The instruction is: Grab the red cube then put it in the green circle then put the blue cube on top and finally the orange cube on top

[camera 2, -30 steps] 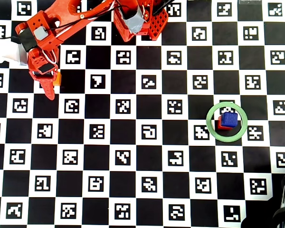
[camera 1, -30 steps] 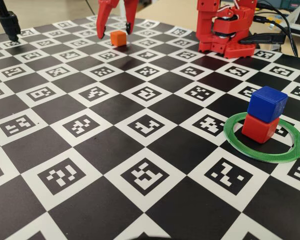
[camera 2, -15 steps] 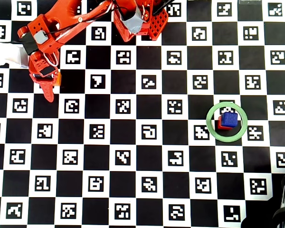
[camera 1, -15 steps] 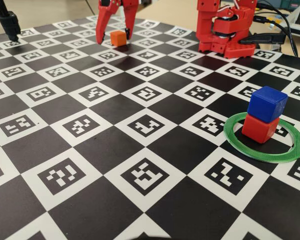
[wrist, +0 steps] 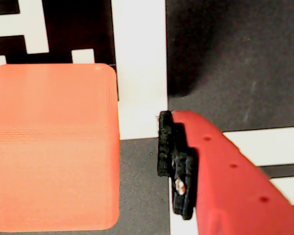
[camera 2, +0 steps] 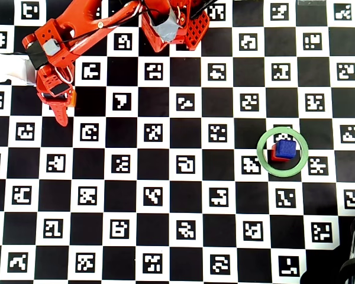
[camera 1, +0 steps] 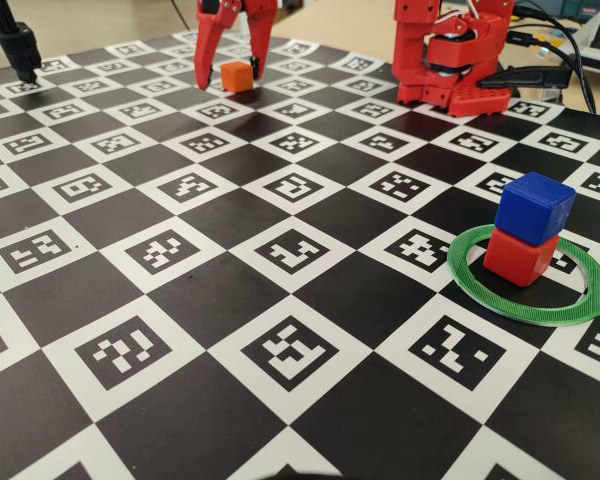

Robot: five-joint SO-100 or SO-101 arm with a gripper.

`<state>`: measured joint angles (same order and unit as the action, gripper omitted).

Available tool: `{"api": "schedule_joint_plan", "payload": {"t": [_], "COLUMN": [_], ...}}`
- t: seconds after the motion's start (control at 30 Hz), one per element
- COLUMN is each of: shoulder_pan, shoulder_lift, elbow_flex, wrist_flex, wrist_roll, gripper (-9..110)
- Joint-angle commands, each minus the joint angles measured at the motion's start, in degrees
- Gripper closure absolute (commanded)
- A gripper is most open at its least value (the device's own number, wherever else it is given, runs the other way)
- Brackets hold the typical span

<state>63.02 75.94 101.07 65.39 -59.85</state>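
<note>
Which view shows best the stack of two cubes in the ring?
The fixed view: the blue cube sits on the red cube inside the green ring, seen from the side. The overhead view shows blue largely covering red, so the stacking is less clear. The wrist view shows only the orange cube.

I see blue cube [camera 1: 536, 208] on red cube [camera 1: 520, 257] inside ring [camera 1: 467, 284], fixed view 4 o'clock; orange cube [camera 1: 237, 76] at 11 o'clock, between gripper [camera 1: 230, 72] fingers.

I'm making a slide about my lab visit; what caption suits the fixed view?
Open red fingers straddle the orange cube, while the blue cube sits atop the red cube inside the green circle.
</note>
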Motion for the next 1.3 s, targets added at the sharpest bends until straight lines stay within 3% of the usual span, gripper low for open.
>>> {"api": "schedule_joint_plan", "payload": {"t": [0.0, 0.3, 0.97, 1.27], "shoulder_pan": [-0.4, -0.5, -1.4, -3.0], "shoulder_lift": [1.6, 1.6, 2.5, 5.0], "elbow_flex": [-0.5, -0.3, 0.7, -5.7], "wrist_flex": [-0.4, -0.2, -2.1, 4.4], "wrist_roll": [-0.3, -0.6, 1.1, 4.4], "gripper": [65, 82, 90, 90]}}
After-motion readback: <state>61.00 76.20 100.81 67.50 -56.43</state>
